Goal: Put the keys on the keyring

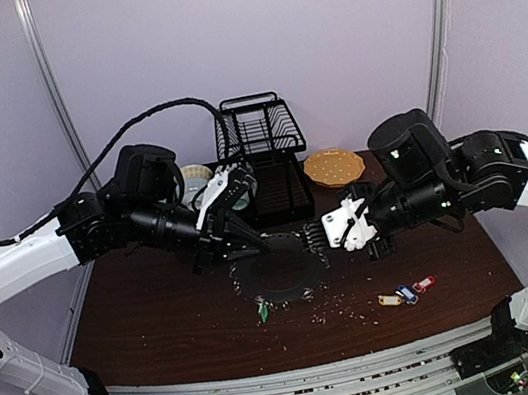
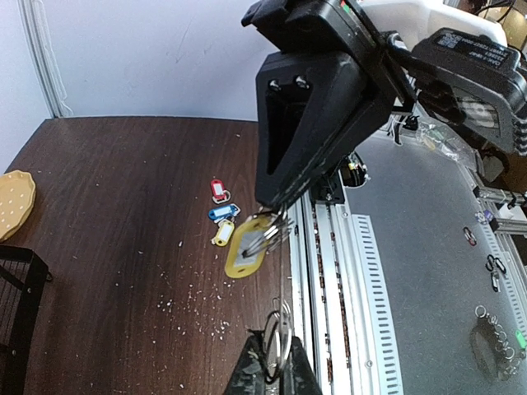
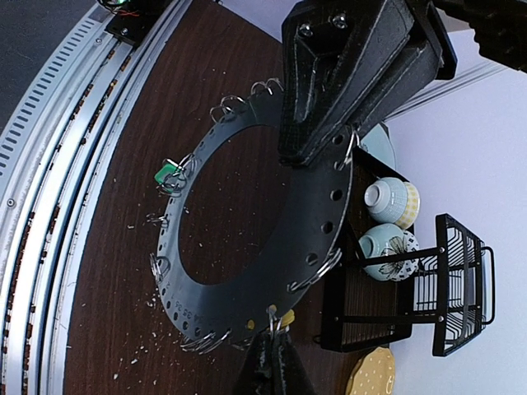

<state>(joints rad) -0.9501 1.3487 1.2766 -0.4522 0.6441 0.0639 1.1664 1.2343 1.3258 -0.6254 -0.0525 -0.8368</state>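
Note:
The keyring (image 1: 279, 274) is a dark disc with split rings on its rim, held between both grippers; it fills the right wrist view (image 3: 321, 214). My left gripper (image 1: 248, 244) is shut on a split ring at its edge (image 2: 278, 333). My right gripper (image 1: 314, 238) is shut on the metal ring of a yellow-tagged key (image 2: 244, 249) at the opposite edge (image 3: 284, 317). A green-tagged key (image 1: 263, 310) hangs on the disc (image 3: 169, 174). Yellow (image 1: 391, 300), blue (image 1: 406, 293) and red (image 1: 423, 283) keys lie on the table at the front right.
A black dish rack (image 1: 261, 147) stands at the back centre with patterned bowls (image 3: 391, 202) beside it. An orange scalloped plate (image 1: 333, 167) lies at its right. Crumbs are scattered on the brown table (image 1: 161, 306). The metal rail (image 1: 304, 378) runs along the near edge.

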